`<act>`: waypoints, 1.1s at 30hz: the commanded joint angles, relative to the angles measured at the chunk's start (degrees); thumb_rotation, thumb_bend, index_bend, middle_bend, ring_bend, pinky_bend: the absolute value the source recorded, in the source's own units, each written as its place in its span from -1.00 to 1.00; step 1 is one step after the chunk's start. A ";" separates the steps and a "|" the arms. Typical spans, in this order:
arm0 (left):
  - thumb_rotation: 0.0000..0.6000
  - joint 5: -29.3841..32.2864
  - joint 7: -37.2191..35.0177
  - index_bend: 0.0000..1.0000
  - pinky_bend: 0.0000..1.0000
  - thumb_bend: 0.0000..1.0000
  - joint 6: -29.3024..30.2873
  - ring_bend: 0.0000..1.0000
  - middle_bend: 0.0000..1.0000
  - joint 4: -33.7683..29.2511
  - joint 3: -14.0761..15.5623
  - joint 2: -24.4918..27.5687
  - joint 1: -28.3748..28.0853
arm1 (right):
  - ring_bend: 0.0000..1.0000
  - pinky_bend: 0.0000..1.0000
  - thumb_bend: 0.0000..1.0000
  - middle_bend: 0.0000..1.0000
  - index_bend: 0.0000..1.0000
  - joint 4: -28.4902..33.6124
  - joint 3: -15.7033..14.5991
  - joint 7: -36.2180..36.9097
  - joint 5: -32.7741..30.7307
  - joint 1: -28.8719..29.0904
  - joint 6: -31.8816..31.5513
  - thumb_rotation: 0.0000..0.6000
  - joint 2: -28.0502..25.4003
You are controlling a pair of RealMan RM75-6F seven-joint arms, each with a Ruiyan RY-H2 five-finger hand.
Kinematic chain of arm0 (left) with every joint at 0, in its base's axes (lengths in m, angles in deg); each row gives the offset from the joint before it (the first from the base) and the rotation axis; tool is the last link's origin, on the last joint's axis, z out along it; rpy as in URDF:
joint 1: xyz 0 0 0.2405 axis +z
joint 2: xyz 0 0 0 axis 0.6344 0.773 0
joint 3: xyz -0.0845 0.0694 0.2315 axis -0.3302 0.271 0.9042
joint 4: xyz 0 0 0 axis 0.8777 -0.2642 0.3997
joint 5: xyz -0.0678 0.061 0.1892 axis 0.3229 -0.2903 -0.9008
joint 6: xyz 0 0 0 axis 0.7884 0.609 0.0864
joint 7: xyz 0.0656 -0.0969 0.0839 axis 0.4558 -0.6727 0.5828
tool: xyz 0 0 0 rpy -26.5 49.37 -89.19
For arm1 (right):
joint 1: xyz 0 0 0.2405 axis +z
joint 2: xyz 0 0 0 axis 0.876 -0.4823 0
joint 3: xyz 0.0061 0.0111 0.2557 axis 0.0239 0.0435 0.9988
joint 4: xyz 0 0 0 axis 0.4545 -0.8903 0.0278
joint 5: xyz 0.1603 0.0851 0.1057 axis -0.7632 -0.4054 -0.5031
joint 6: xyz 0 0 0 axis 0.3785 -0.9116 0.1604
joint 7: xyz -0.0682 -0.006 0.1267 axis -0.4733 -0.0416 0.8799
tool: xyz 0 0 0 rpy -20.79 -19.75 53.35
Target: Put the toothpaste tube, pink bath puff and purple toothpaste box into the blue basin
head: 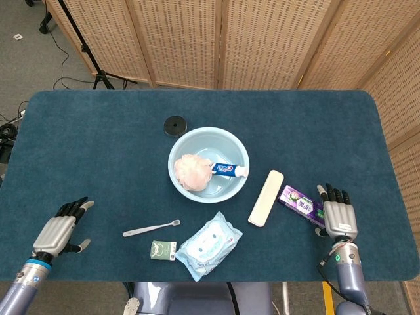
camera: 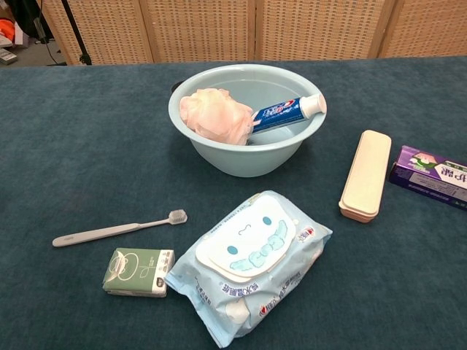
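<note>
Resting low near the table's front-left edge, the left hand (head: 60,230) lies loosely spread, holding nothing, apparently idle. Pink bath puff (head: 191,172) and toothpaste tube (head: 229,170) already sit inside the blue basin (head: 189,142). The purple toothpaste box (head: 300,205) remains outside; the right hand (head: 339,216), fingers spread, touches its far end, seemingly preparing a grasp.

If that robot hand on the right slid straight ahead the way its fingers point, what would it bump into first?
Probably nothing: the right hand points toward the table's far edge, over bare cloth. The purple toothpaste box lies beside its inner fingers, out of that line, though how near them is hard to judge.
</note>
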State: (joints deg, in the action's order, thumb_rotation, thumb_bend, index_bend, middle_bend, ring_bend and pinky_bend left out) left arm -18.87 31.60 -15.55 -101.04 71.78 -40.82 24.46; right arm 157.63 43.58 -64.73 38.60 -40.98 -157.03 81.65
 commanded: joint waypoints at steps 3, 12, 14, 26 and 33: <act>1.00 -0.47 -0.64 -1.00 -0.89 -0.42 -0.25 -1.00 -1.00 -0.10 0.13 0.32 -0.05 | -1.00 -1.00 -0.74 -1.00 -0.96 0.04 0.80 -3.24 -3.89 3.07 1.74 1.00 0.85; 1.00 -1.01 -1.14 -1.00 -0.89 -0.42 -0.42 -1.00 -1.00 -0.08 0.27 0.43 -0.08 | -1.00 -1.00 -0.74 -1.00 -0.96 -1.90 1.16 -5.72 -7.60 6.49 2.93 1.00 1.52; 1.00 -1.11 -1.18 -1.00 -0.89 -0.42 -0.43 -1.00 -1.00 -0.13 0.31 0.46 -0.08 | -1.00 -1.00 -0.74 -1.00 -0.96 -2.49 1.16 -5.94 -8.29 7.04 3.33 1.00 1.57; 1.00 -1.64 -1.46 -1.00 -0.89 -0.42 -0.65 -1.00 -1.00 -0.61 0.56 0.65 -0.12 | -1.00 -1.00 -0.74 -0.97 -0.82 -5.44 0.68 -6.81 -13.15 9.23 4.76 1.00 1.22; 1.00 -1.87 -1.72 -1.00 -0.89 -0.42 -0.66 -1.00 -1.00 -0.74 0.60 0.73 -0.12 | -0.91 -0.92 -0.74 -0.77 -0.61 -5.81 -0.13 -7.00 -14.68 9.80 4.47 1.00 1.10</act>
State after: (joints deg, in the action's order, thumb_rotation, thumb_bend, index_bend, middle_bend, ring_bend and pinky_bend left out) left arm -20.74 29.88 -16.21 -101.79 72.38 -40.08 24.34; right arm 151.85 43.54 -71.70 24.06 -31.24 -152.50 82.76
